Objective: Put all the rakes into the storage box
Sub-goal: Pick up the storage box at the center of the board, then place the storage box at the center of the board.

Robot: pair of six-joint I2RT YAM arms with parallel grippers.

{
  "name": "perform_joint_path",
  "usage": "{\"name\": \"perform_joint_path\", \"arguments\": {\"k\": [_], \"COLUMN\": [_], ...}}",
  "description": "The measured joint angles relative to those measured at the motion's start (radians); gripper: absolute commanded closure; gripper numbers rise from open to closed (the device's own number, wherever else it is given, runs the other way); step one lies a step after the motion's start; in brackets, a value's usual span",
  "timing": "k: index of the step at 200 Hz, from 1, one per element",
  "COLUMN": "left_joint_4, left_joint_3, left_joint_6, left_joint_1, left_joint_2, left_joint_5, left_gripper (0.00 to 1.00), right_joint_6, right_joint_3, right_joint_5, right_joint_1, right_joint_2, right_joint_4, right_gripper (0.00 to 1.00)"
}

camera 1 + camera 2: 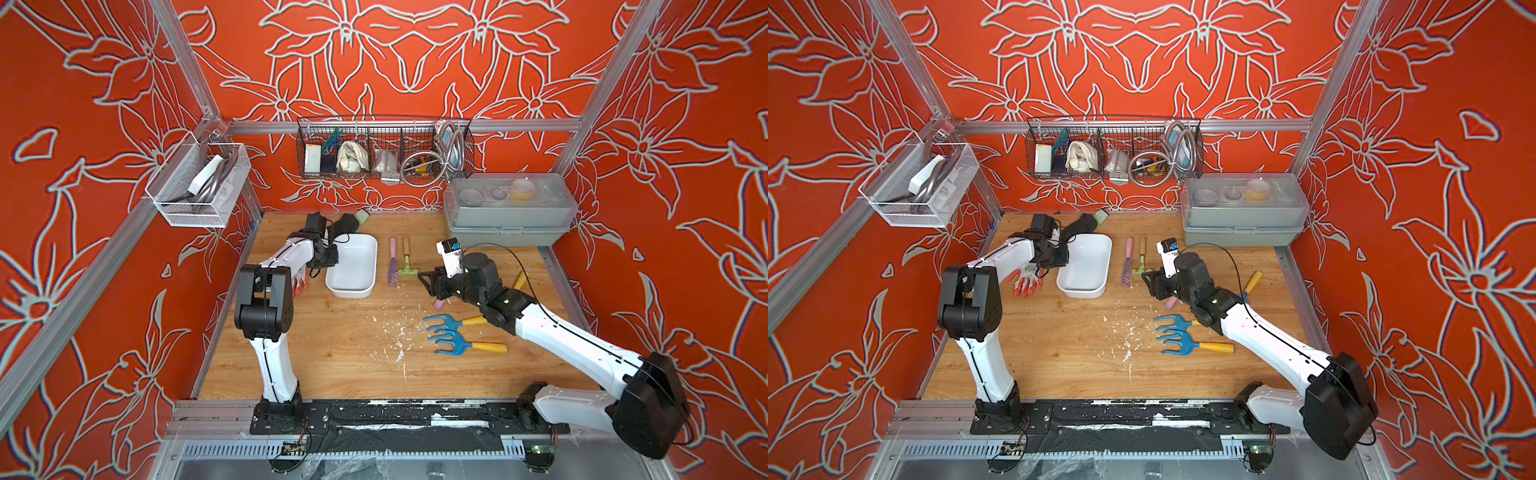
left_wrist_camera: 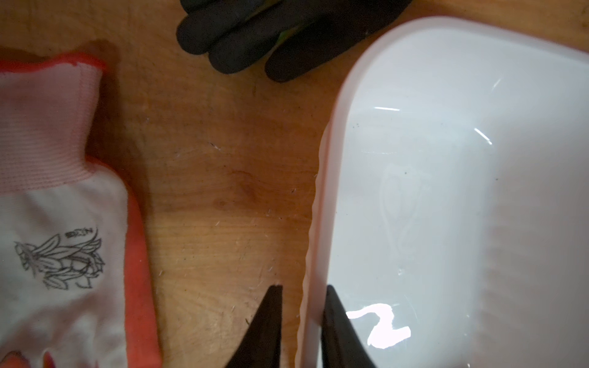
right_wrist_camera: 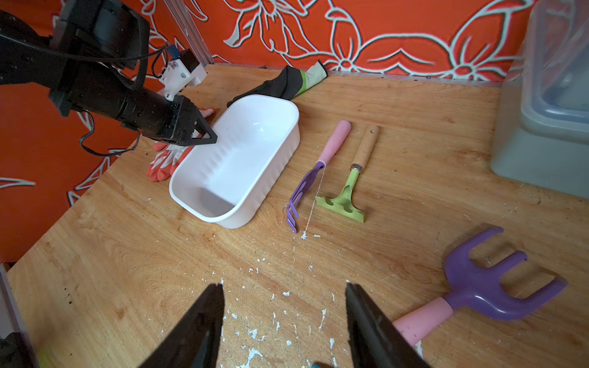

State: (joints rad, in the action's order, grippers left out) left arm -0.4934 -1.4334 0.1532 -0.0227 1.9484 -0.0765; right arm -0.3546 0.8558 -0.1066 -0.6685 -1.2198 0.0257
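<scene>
The left tool (image 2: 302, 286) sits astride the left long wall of the storage box (image 1: 353, 266), one finger inside the white tub and one outside. Its jaws are only narrowly apart, and a sliver of desk (image 1: 332, 353) shows between the outer finger and the rim, so it does not look clamped. The right tool (image 3: 283, 286) hangs over the middle of the desk with its jaws about half open and nothing between them. Every rake lies on the desk outside the box. The small purple rake (image 1: 393, 266) and the green rake (image 1: 406, 259) lie side by side just right of it. The two blue rakes (image 1: 451, 347) lie nearer the front, and a big purple rake (image 3: 478, 286) lies beside the right tool (partly under that arm in the top views). A black glove (image 2: 255, 38) lies behind the box, and an orange-and-white glove (image 2: 57, 223) lies by the box's left side.
</scene>
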Motion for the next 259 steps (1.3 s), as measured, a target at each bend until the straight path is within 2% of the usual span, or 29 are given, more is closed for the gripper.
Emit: {"name": "perform_joint_path", "arguments": {"k": [17,33,47,102,141,196,227,259], "left_joint_4": [0.000,0.000,-0.004,-0.028,-0.059,-0.128,-0.200,-0.247], "left_joint_3": [0.003,0.010,0.018,0.104,0.203,0.408,0.491,0.544], "left_joint_6": [0.007,0.015,0.025,0.054,0.065,0.134,0.162,0.200], "left_joint_1": [-0.002,-0.003,-0.004,-0.010,-0.032,-0.048,-0.050,-0.079], "left_joint_2": [0.000,-0.005,-0.013,-0.137,-0.320,-0.674,-0.871,-0.986], "left_joint_5": [-0.009,-0.018,-0.032,-0.054,-0.037,-0.038,-0.069,-0.112], "left_gripper": [0.82,0.91,0.95,1.00,1.00,1.00,1.00,1.00], "right_joint_6": [0.000,0.000,0.000,0.005,0.007,0.031,0.040,0.047], "right_joint_3": [0.000,0.000,0.000,0.000,0.000,0.002,0.002,0.002], "right_joint_5": [0.002,0.004,0.008,0.040,0.065,0.092,0.106,0.107], "right_joint_1": [0.000,0.000,0.000,0.000,0.000,0.000,0.000,0.000], "right_joint_2": [0.000,0.002,0.008,0.063,0.080,0.080,0.080,0.079], "right_joint_4": [0.000,0.000,0.001,0.002,0.003,0.050,0.056,0.057], "right_gripper": [0.39,0.39,0.39,0.39,0.39,0.39,0.39,0.39]}}
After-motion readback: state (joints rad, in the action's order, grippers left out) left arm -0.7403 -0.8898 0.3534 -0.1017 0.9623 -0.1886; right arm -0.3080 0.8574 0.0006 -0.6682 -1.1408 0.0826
